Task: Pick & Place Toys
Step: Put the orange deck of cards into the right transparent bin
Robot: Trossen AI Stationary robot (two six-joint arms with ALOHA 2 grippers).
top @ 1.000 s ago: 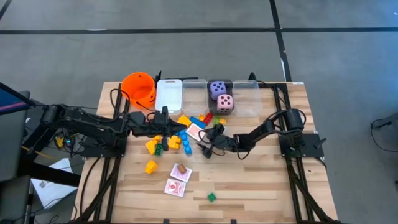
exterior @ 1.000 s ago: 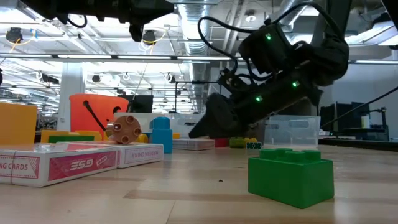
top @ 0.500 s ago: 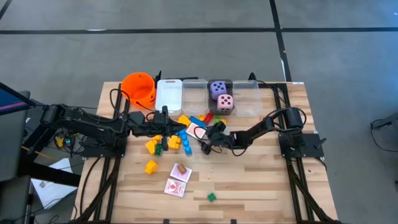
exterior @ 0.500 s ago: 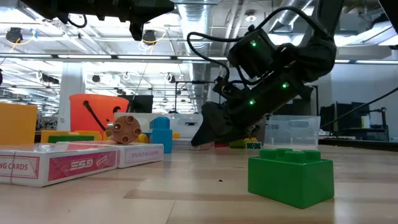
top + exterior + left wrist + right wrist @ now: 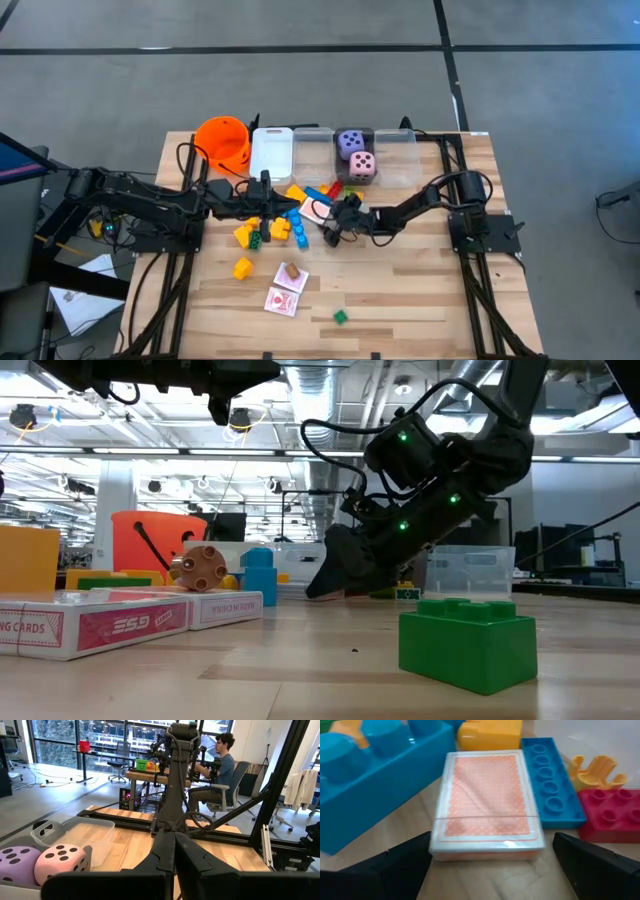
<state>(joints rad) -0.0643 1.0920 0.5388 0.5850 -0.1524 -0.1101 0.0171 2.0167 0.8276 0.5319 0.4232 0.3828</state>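
we had the right gripper (image 5: 487,865) low over the desk's middle, jaws wide and straddling the near end of the boxed card deck (image 5: 487,802), because only that end lay free. a blue plate (image 5: 551,782) touched one long side and a big blue block (image 5: 375,775) crowded the other. our left gripper (image 5: 174,857) hovered shut above the block pile, behind which sat the clear bin (image 5: 360,155).

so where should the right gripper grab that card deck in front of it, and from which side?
Grip the card deck across its two long edges, coming in low from its near short end, where the right gripper already sits open with a finger either side. It lies flat on the table. A flat blue block sits tight against one long edge, so that finger's gap looks narrow.
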